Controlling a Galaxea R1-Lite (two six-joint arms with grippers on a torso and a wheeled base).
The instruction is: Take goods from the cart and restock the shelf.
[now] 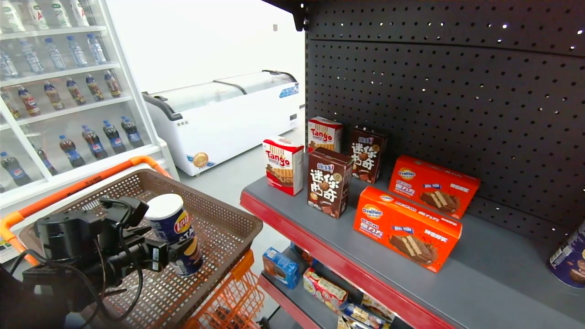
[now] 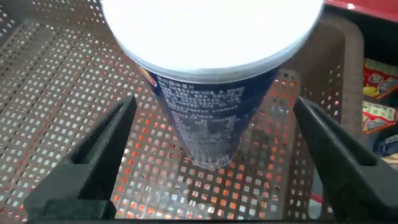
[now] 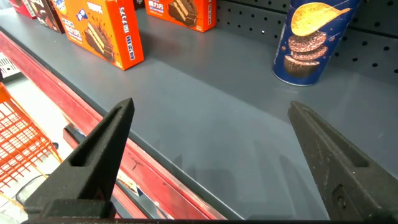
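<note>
Shop, grocery aisle: glass-door drinks fridge (image 1: 68, 73) upper left, chest freezer (image 1: 228, 128) centre, pegboard-backed shelf (image 1: 493, 283) with boxed snacks (image 1: 406, 230) right, shopping cart (image 1: 228, 219) lower left.

Glass-door drinks cooler (image 1: 137, 105) far left, cola and water bottles (image 1: 93, 142) in rows on white racks. White chest freezer (image 1: 233, 125) with curved sliding lids just beside it, against white wall (image 1: 192, 41). Grey floor (image 1: 224, 180) in front.
</note>
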